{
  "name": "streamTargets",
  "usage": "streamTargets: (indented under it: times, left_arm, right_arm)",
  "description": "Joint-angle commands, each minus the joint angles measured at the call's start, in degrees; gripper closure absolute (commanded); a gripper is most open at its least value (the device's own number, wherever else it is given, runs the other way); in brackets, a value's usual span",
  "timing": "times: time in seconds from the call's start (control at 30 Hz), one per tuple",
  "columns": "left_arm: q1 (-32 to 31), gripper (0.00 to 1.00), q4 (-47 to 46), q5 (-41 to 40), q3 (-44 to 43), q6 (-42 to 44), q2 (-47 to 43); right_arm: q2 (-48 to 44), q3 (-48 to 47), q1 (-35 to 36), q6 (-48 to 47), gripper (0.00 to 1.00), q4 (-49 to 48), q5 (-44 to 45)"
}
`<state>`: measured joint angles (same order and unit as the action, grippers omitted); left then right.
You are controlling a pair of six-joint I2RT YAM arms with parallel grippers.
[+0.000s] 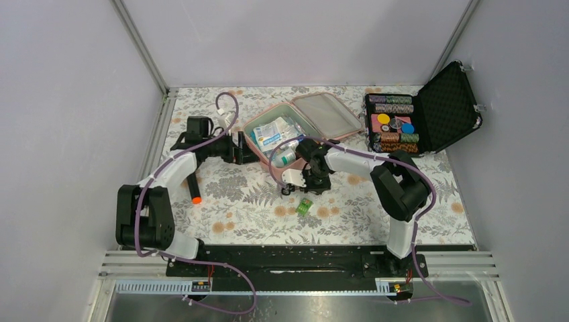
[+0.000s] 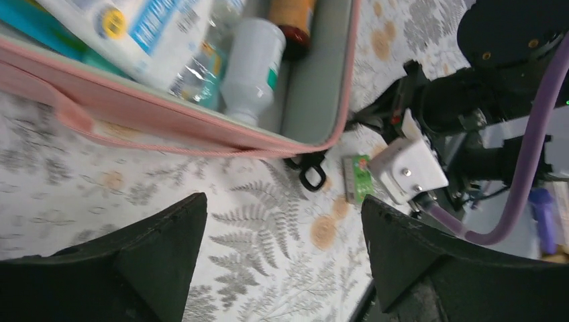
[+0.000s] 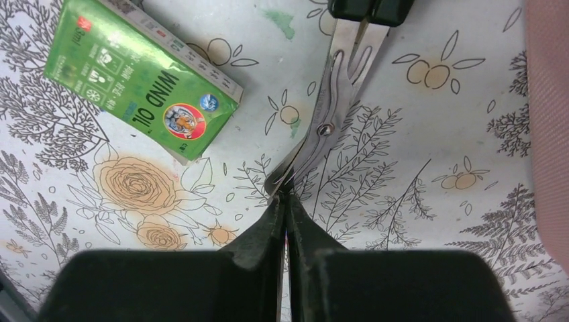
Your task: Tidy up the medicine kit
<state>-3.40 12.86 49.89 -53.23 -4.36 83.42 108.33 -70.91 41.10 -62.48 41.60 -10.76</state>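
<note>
Past the green Wind Oil box (image 3: pixel 144 80), the right gripper (image 3: pixel 287 221) pinches the blade tips of scissors (image 3: pixel 329 114) lying on the table (image 1: pixel 235 215), the open pink medicine kit (image 2: pixel 168 114) just beyond, and the left gripper (image 2: pixel 283 201) gapes wide beside its wall, not touching.

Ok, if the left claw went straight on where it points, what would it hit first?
Most likely the medicine kit, its pink side wall just ahead of the open left claw; depth is unclear.

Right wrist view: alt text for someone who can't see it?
The right gripper pinches the blade tips of scissors lying on a floral tablecloth. A green Wind Oil box lies upper left, the pink medicine kit at the right edge.
</note>
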Motion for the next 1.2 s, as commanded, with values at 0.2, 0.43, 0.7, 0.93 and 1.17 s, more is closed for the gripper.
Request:
streamTargets:
  times: [0.2,0.43,0.7,0.93,1.17]
  left_arm:
    - [-2.2,0.19,-18.1,5.3,15.0,-22.7,2.1]
    - [-5.4,0.26,-35.9,4.5,20.6,-35.9,9.1]
    - [-10.0,0.38,-37.7,6.3,17.3,-40.8,21.0]
    - [-12.7,0.35,-37.3,7.6,16.4,-43.6,25.1]
    - [-13.6,0.43,-30.3,5.7,14.8,-41.0,24.7]
  right_arm:
    - [-2.1,1.7,0.5,9.3,0.78,-2.8,0.3]
    - [0.4,1.5,0.5,10.8,0.82,-3.8,2.4]
    - [0.8,1.3,0.4,11.4,0.82,-4.2,2.9]
    - [1.8,0.7,0.5,12.1,0.83,-4.1,3.7]
    - [2.5,-0.2,0.6,12.8,0.83,-3.7,4.3]
